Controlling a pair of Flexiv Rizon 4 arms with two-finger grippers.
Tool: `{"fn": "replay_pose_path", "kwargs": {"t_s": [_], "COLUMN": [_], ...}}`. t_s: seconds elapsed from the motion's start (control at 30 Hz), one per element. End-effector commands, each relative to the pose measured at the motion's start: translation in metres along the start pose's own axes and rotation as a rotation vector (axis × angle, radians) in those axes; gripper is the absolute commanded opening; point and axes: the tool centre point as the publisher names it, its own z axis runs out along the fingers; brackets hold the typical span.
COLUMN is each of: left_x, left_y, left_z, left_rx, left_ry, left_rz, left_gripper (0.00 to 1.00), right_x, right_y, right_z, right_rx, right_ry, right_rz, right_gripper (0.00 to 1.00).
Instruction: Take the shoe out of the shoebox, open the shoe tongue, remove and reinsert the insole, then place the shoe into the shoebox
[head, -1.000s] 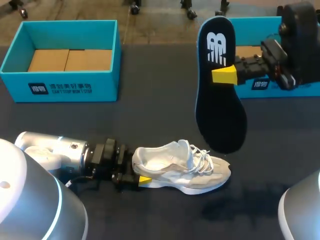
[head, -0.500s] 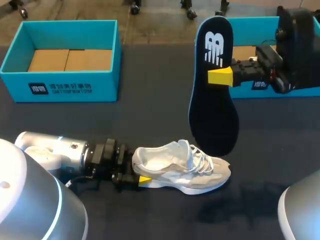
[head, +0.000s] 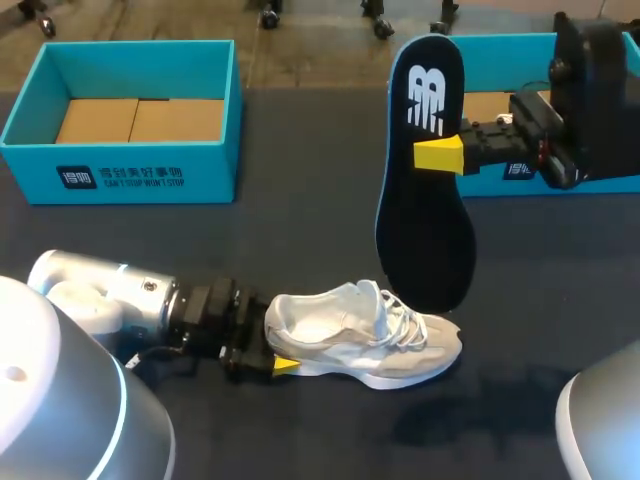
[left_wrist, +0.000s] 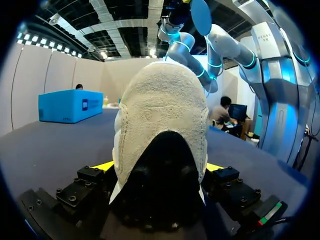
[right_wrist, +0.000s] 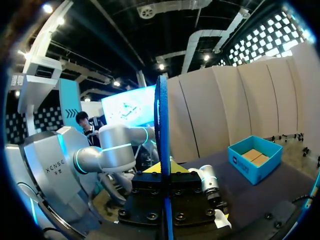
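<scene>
While the white shoe (head: 360, 335) sits upright on the dark table (head: 300, 230), the left gripper (head: 272, 343) is clamped on its heel. Above the laces, the right gripper (head: 434, 155) pinches the dark insole (head: 425, 230), held on end. Further back, the left shoebox (head: 130, 175) and right shoebox (head: 500, 50) stand open.

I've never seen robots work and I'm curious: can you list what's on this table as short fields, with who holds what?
shoe: white, standing on its sole on the dark table, outside both boxes
insole: dark, held upright in the air over the shoe's laces
left gripper: shut on the shoe's heel
right gripper: shut on the insole
left box: blue, open, nothing in it
right box: blue, partly hidden
</scene>
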Motion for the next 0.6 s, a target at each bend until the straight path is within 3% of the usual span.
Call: {"fn": "replay_pose_path", "kwargs": {"t_s": [0.03,0.2,0.4,0.5,0.6], "left_x": [0.002,0.001,0.005,0.005,0.002], "left_y": [-0.004,-0.007,-0.010,-0.009,-0.008], "left_z": [-0.008,-0.019,-0.033,-0.037,-0.039], "left_rx": [-0.037,-0.050,-0.122,-0.191,-0.330], "left_ry": [-0.007,-0.014,0.018,0.002,-0.070], "left_rz": [-0.001,-0.003,-0.006,-0.014,-0.014], "left_gripper": [1.00,1.00,1.00,1.00,1.00], "right_x": [-0.004,-0.004,-0.004,-0.004,-0.004], "right_y": [0.003,0.003,0.003,0.003,0.003], "right_z": [0.004,0.004,0.004,0.004,0.004], "right_rx": [0.005,0.005,0.005,0.005,0.005], "right_ry": [0.005,0.005,0.005,0.005,0.005], "right_rz": [0.001,0.001,0.001,0.001,0.001], "right_gripper": [0.00,0.00,0.00,0.00,0.00]}}
